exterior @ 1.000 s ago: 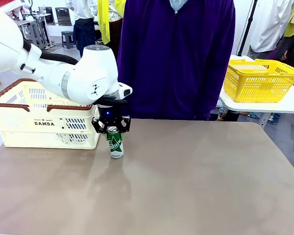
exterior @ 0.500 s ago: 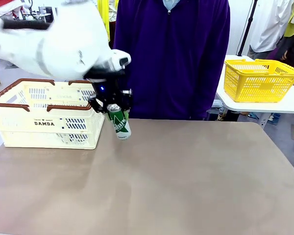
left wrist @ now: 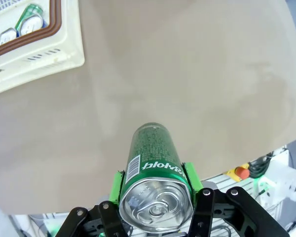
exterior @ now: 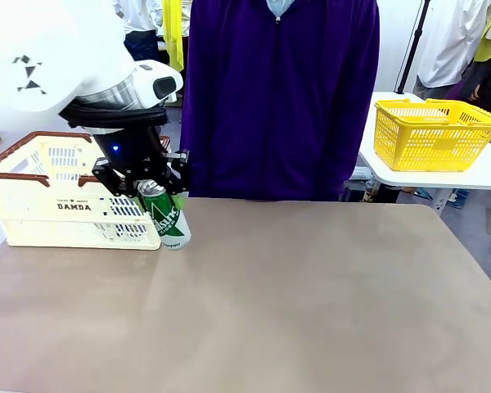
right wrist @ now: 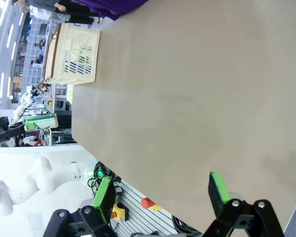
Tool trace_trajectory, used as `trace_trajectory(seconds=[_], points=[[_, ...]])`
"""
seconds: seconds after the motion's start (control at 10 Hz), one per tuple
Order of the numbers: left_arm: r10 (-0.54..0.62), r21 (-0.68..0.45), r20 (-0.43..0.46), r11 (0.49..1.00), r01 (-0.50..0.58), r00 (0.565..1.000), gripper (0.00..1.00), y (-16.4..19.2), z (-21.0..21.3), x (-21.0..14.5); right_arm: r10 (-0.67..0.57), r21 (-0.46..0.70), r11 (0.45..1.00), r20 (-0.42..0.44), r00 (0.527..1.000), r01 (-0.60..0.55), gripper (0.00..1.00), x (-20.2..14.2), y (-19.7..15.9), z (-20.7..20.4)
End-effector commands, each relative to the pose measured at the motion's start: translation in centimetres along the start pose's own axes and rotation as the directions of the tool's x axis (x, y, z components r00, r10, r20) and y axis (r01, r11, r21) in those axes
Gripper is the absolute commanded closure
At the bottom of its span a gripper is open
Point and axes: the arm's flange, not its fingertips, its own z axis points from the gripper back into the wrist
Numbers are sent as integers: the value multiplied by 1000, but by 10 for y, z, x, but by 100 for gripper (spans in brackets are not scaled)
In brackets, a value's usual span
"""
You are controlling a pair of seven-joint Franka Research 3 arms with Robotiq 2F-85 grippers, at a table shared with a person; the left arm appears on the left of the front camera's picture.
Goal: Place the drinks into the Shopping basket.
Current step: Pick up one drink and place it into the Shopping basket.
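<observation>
My left gripper [exterior: 151,190] clamps green can [exterior: 165,217] near its top; slick, rigid, dentable. Shopping basket [exterior: 69,205] at nine o'clock. Right gripper [right wrist: 160,195] apart.

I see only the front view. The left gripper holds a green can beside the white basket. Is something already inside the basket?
Observer: Yes. In the left wrist view, two can tops show inside the basket.
Operator: Is the grip on the can good?
Observer: The left gripper is shut on the green can, its green pads just below the silver top.
Operator: And the right gripper?
Observer: The right gripper hangs open over bare table, holding nothing.
</observation>
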Motion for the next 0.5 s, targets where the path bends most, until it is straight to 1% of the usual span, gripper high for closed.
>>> trace_trajectory(seconds=[0.0,0.3,0.4], points=[[2,-30,-5,1000,-2,1000,100,-7,-6,23,-1,-2,1000,-6,1000,1,0,-1,2,2],[2,-30,-5,1000,-2,1000,100,-7,-6,23,-1,-2,1000,-6,1000,1,0,-1,2,2],[11,-7,-18,1000,-11,1000,100,-5,-13,21,-1,-2,1000,-6,1000,1,0,-1,2,2]])
